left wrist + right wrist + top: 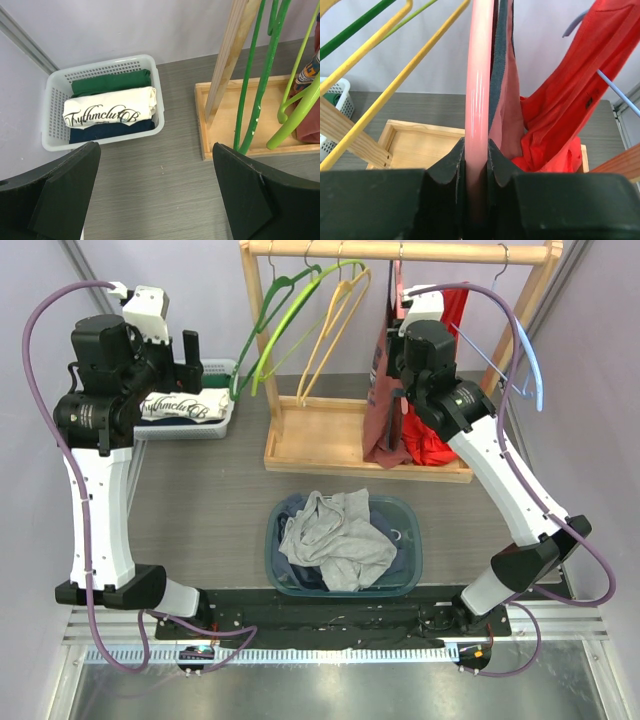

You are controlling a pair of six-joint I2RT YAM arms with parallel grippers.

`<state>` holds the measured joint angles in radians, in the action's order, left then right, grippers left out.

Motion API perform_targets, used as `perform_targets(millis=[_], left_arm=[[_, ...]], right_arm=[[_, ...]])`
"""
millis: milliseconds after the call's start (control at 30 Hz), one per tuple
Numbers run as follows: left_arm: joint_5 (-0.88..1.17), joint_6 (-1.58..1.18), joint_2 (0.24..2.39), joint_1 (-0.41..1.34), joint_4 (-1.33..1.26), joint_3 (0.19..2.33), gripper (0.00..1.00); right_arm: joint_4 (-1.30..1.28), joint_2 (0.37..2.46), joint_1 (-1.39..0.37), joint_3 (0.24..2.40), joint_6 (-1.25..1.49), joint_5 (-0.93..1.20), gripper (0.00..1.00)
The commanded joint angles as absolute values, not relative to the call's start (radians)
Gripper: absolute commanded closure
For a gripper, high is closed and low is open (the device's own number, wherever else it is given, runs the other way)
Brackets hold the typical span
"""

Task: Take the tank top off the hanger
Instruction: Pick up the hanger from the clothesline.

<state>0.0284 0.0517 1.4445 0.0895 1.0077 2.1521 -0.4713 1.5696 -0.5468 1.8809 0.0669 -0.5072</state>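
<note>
A pink hanger (pixel 479 75) hangs from the wooden rail (pixel 400 251) and carries the dark red tank top (pixel 504 100) with a dark edge. My right gripper (pixel 476 150) is shut on the hanger's pink bar, with the tank top draped just right of the jaws. From above, the right gripper (pixel 404 337) sits against the tank top (pixel 383 410) high on the rack. My left gripper (pixel 155 147) is open and holds nothing, hovering over the table near the white basket; the top view has this left gripper (pixel 192 350) at the far left.
A bright red garment (pixel 560 110) hangs on a blue hanger (pixel 615 85) right of the tank top. Bare green (pixel 280 310) and yellow (pixel 335 320) hangers hang to its left. A white basket (pixel 50 135) holds folded clothes. A blue bin (pixel 412 530) of clothes stands in front of the rack's wooden base (pixel 320 440).
</note>
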Motion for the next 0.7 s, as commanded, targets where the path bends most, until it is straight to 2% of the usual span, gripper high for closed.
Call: perform_targets(millis=[0, 300, 667], left_arm=[[0.043, 0.035, 1.427, 0.092, 1.005, 2.18, 0.0], [0.035, 0.035, 1.433, 0.092, 1.009, 2.174, 0.0], [0.031, 0.029, 1.439, 0.092, 1.02, 2.16, 0.0]], right_arm=[[-0.364, 1.529, -0.545, 1.879, 0.014, -0.454, 0.99], [-0.209, 1.488, -0.528, 1.821, -0.072, -0.448, 0.99], [-0.011, 1.399, -0.485, 1.724, -0.048, -0.391, 0.99]])
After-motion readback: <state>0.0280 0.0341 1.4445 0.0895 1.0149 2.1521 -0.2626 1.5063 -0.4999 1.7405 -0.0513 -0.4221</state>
